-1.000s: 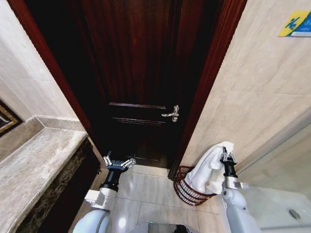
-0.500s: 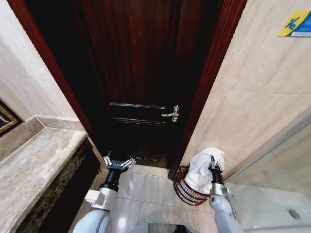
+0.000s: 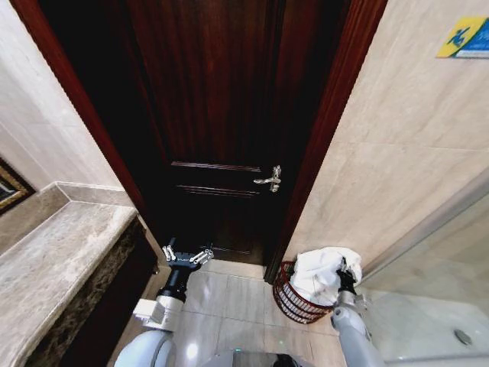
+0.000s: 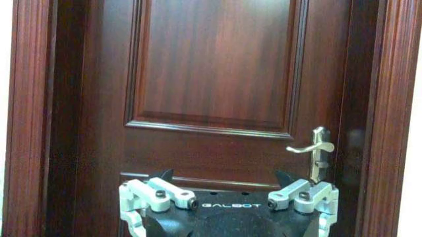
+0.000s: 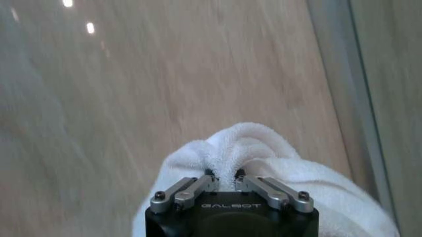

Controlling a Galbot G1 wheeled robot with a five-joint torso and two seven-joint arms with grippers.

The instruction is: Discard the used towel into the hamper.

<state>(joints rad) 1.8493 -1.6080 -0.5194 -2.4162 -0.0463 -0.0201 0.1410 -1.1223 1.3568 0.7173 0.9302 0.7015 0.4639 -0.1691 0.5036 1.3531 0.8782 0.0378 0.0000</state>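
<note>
Right gripper [image 3: 343, 269] low at near right, closed on white towel [image 3: 321, 273] — fingers pinched together into a fold of cloth, as seen in right wrist view [image 5: 224, 176]. Fingertips buried in the terry there; exact contact hard to make out. Towel bunched over the rim of the hamper [image 3: 294, 302], covering most of the opening. Hamper on the floor [image 3: 229, 306] at near right, just beside the right door jamb and against the tiled wall [image 3: 397, 153]. Far side and interior of hamper hidden behind the towel; only the near, left portion of the reddish-brown wire ribs exposed. Right forearm cut off by the lower picture edge in head view.

Right wrist view: towel [image 5: 264, 163] mounded past the gripper, blurred tile beyond, hamper wires hidden under the cloth.

Left gripper [image 3: 187, 256] held idle at near left, facing the dark wooden door [image 3: 221, 115], fingers spread wide and holding nothing. Left wrist view: gripper [image 4: 228, 195] with both finger pairs apart, lower body cut off by the frame edge, door panel and metal door handle [image 4: 315, 148] straight ahead — handle also visible in head view [image 3: 270, 179]. Marble tabletop [image 3: 53, 267] at far left, partly cropped.
</note>
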